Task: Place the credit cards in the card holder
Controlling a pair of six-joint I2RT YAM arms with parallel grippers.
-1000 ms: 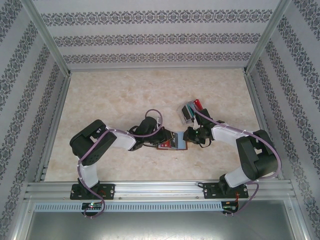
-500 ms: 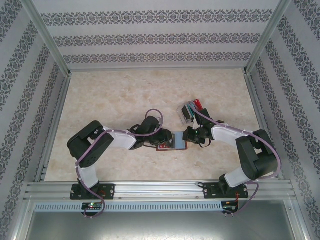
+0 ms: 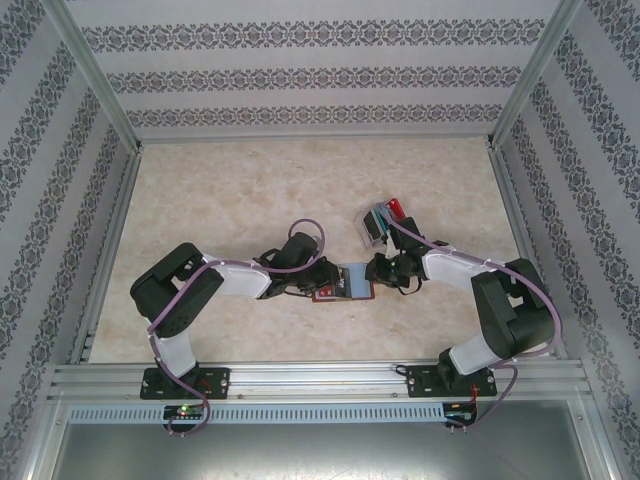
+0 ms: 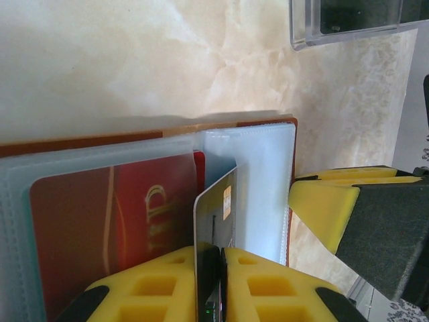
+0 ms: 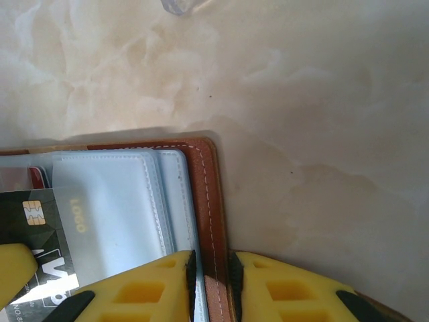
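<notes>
Patterned wallpaper walls (image 3: 300,75) and a metal frame close in a beige, marble-like worktop (image 3: 220,190). Right of its middle stands a clear tray (image 3: 375,226), just behind the right arm's wrist. What it contains is too small to tell. It is near the card holder but does not touch it.

The card holder (image 3: 345,282) lies open and flat at the middle of the worktop, a little closer to the near edge. Its long axis runs left to right, parallel to that edge. The clear sleeves face up and the brown leather is below. A red card (image 4: 114,228) already sits in a sleeve on the left page.

The two arms meet over the holder from both sides, so they hide part of it from above. The left gripper (image 4: 211,272) has its yellow fingers pressed together on a dark grey card (image 4: 218,208). This card stands on its edge over the sleeves, with the chip end pointing away from the fingers, toward the holder's far long edge. The right gripper (image 5: 211,265) is clamped on the right edge of the leather cover.
</notes>
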